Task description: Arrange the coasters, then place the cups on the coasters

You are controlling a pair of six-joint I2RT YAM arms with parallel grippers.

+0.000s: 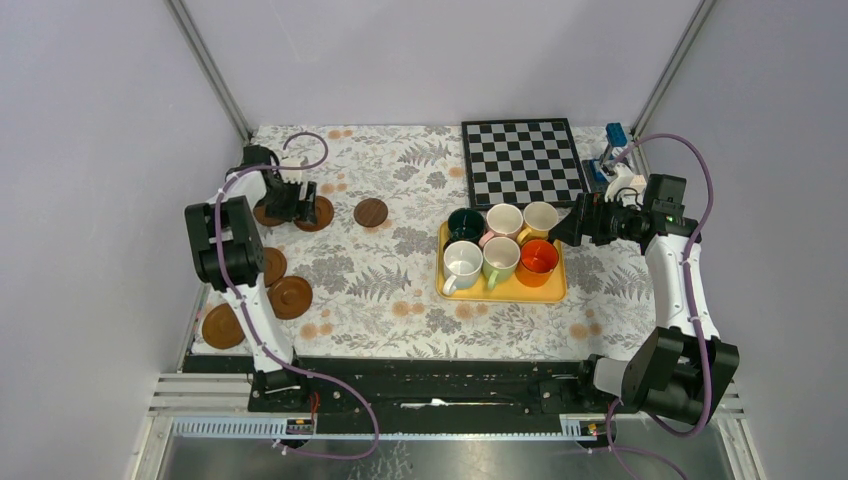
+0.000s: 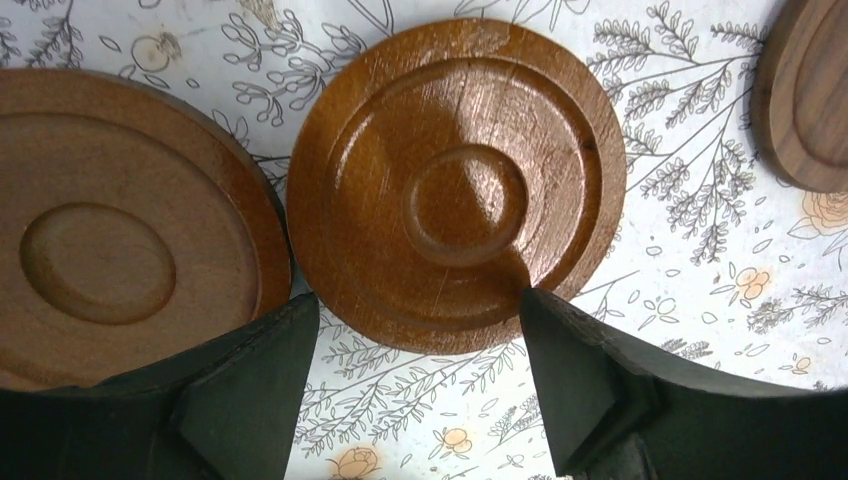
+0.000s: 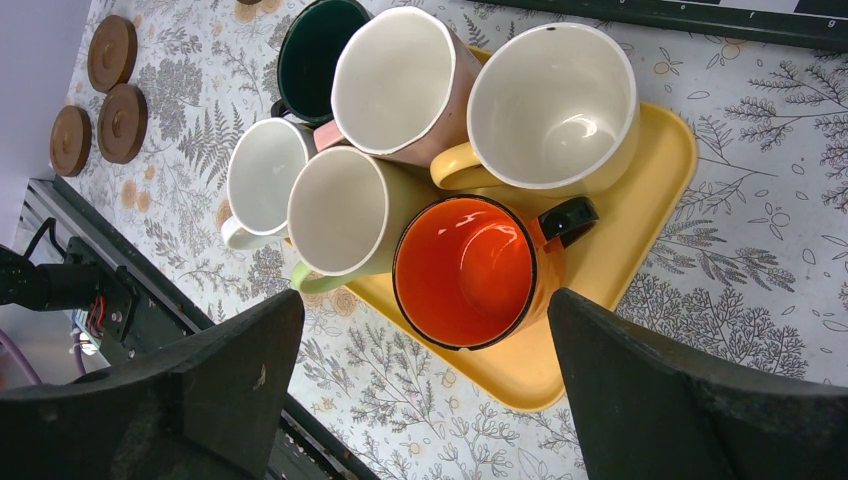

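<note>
- Closest in the top view are the two arm bases (image 1: 280, 385) at the bottom edge. All six cups (image 1: 501, 260) sit bunched on the yellow tray (image 1: 500, 295), right of centre on the floral surface (image 1: 400, 300), with a chessboard (image 1: 522, 160) behind them. Over on the left side the coasters (image 1: 291, 297) are scattered about. The left fingers (image 1: 292, 198) hang over the far pair, and the right fingers (image 1: 565, 228) sit over the right edge of the tray.
- Left wrist: fingers spread wide and gripping nothing, tips either side of the near edge of a glossy brown coaster (image 2: 455, 180) lying flat. Can't tell if they touch it. A second coaster (image 2: 120, 240) lies just beside it on the left.
- Right wrist: fingers as wide as they go, empty, above the tray. The orange cup (image 3: 465, 270) is framed between them, right next to the light green cup (image 3: 345, 210).
</note>
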